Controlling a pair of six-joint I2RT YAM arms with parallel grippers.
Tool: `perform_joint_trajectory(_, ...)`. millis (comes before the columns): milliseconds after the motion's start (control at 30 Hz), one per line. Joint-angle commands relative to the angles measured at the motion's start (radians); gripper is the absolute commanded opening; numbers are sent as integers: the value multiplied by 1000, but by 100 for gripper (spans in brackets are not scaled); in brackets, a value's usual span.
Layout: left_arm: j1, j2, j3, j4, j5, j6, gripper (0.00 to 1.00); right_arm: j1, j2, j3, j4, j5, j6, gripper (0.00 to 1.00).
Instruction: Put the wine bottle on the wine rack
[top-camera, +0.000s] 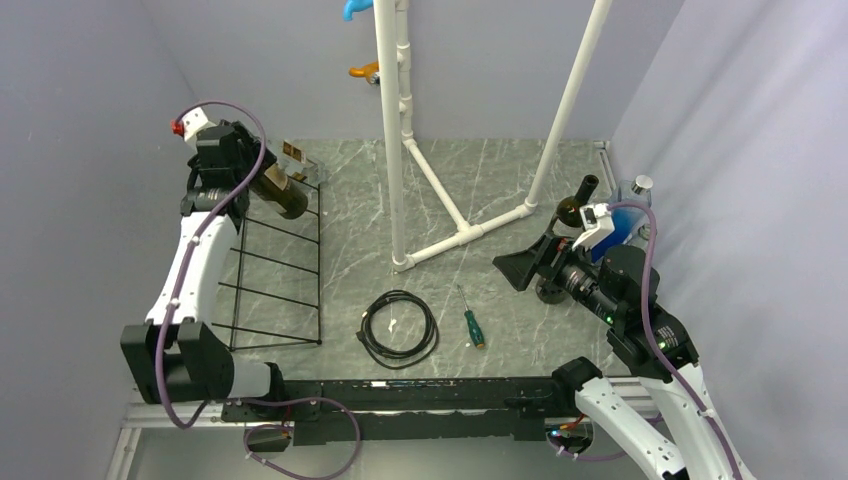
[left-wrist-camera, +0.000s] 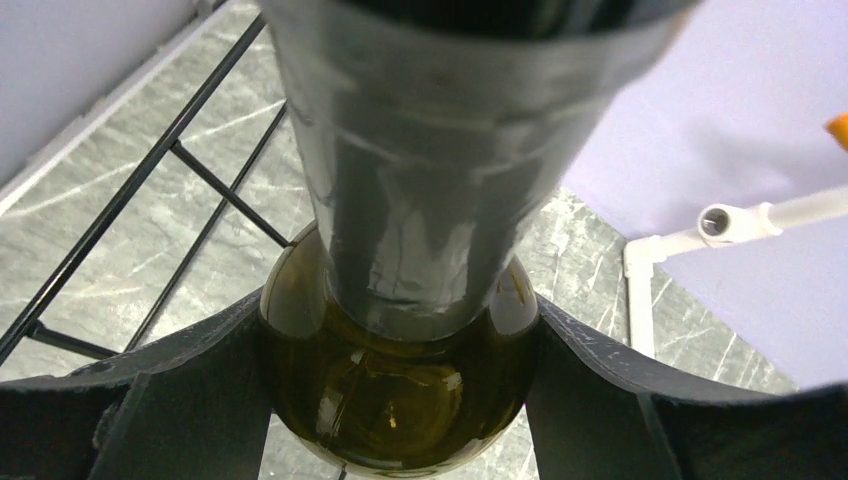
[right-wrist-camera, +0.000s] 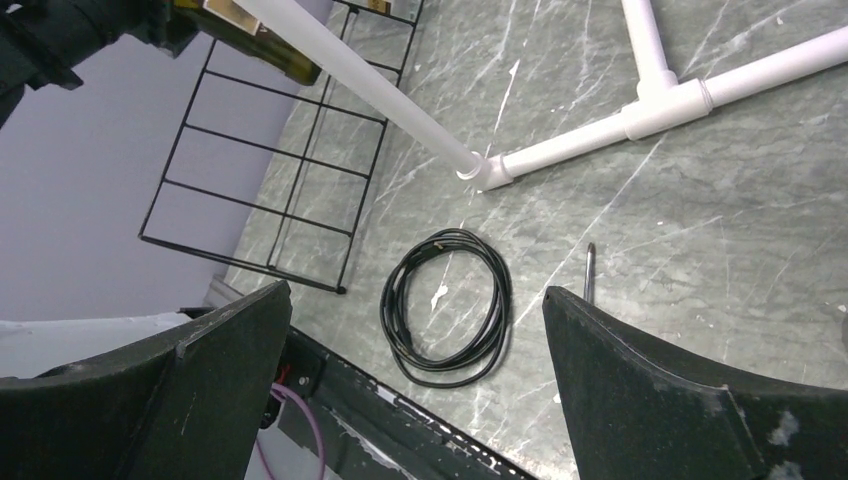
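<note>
Left wrist shows fingers (left-wrist-camera: 170, 400) gripping wine bottle (left-wrist-camera: 400, 400).

Robotics lab test cell: plain pale-lilac partition walls (top-camera: 80, 150) box in a grey marble-patterned tabletop (top-camera: 350, 200). A white-and-black left robot arm (top-camera: 185, 265) and right robot arm (top-camera: 660, 345) are bolted to a black metal rail (top-camera: 400, 392) along the bottom edge. A white plastic pipe frame (top-camera: 392, 150) stands at top centre.

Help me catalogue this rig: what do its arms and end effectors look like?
The left arm and right arm have white link shells between black joints, each trailed by a purple cable. A small red part tops the left wrist; green lights glow on the right. The left end effector and right end effector each have two broad, black, wedge-shaped fingers with scuffed faces.
</note>
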Motion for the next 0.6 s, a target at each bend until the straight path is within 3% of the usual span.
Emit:
perform_joint_trajectory(0, 44, 19, 48, 143, 79, -118, 0, 6, -7, 35, -2, 40, 30, 100)
perform_joint_trajectory(567, 74, 201, 110, 241, 114, -177, 0, 5, 90, 56, 0, 48, 42, 100)
